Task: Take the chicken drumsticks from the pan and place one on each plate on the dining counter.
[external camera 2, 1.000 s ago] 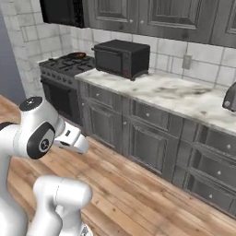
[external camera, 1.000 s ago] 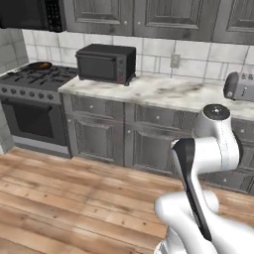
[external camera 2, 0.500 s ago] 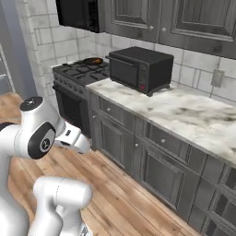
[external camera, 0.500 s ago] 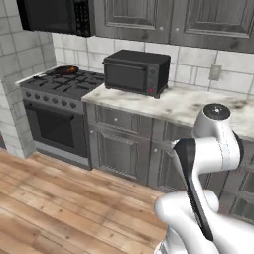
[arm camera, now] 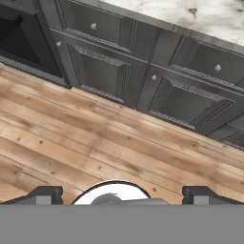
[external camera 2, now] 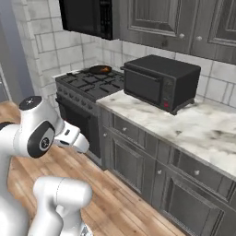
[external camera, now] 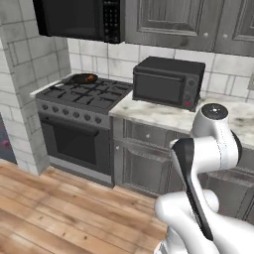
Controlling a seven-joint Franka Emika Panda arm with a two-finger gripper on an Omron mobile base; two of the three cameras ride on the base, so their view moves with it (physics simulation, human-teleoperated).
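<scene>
Left base view: the pan (external camera: 83, 78) sits on the stove's (external camera: 84, 94) back-left burner, something orange-brown inside it, left of the toaster oven (external camera: 168, 82). The tool (arm camera: 122, 195) is spread wide, holding nothing, above the wooden floor (arm camera: 71, 143).

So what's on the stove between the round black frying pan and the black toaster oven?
Only bare burner grates of the gas stove separate pan and oven, seen in both base views.

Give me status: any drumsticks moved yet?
Nothing looks done. The pan sits on the stove's back left burner with something orange-brown in it. The gripper is open and empty, pointing at the wood floor in front of the cabinets. Reaching the pan, both pickups and both placements remain.
</scene>
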